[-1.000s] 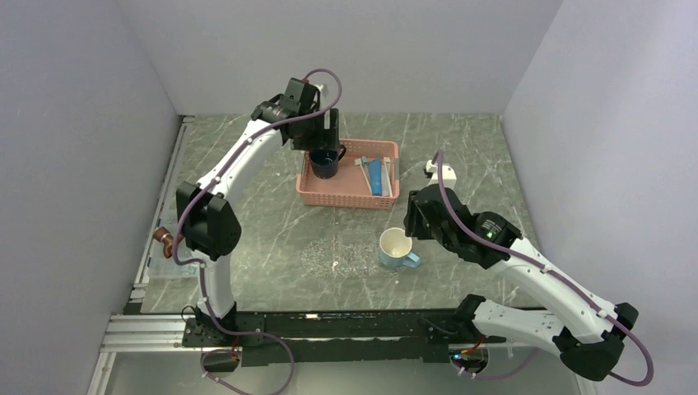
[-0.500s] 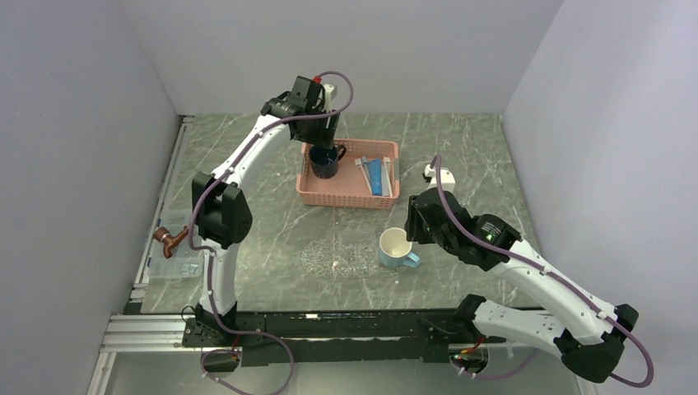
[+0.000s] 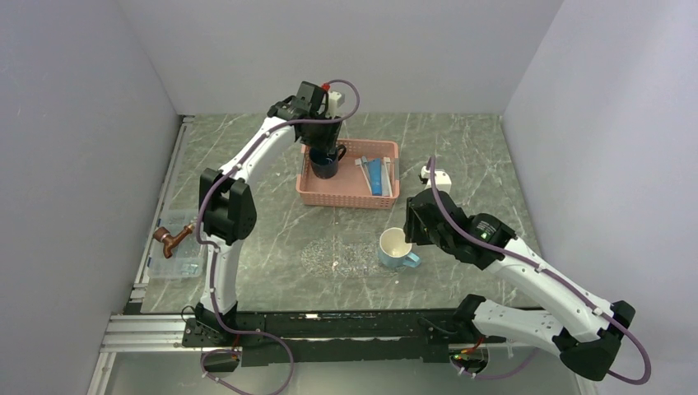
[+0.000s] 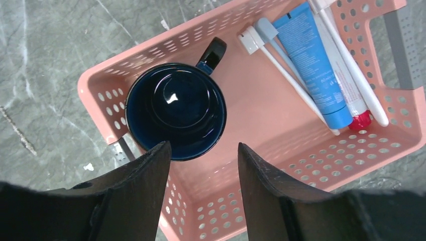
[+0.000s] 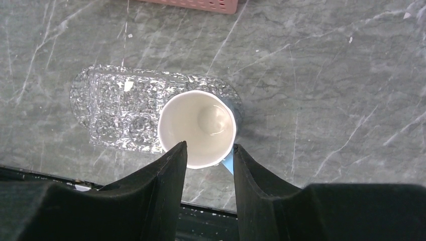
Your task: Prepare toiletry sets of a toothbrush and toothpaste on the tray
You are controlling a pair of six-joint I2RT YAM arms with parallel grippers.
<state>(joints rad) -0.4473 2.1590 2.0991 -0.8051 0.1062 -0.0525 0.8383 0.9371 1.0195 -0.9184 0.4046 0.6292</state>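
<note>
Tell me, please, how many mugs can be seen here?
2. A dark blue mug stands in the left end of the pink basket. A light mug, white inside, stands on the right end of the clear tray. Nothing suggests a hidden one.

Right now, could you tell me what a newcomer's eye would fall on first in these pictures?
The pink basket at the far middle of the table stands out: a dark blue mug at its left end, blue toothpaste and a toothbrush at its right, the open left gripper poised over the mug. At the near middle, a pale mug stands at the right end of the clear tray, the open right gripper above it.
</note>
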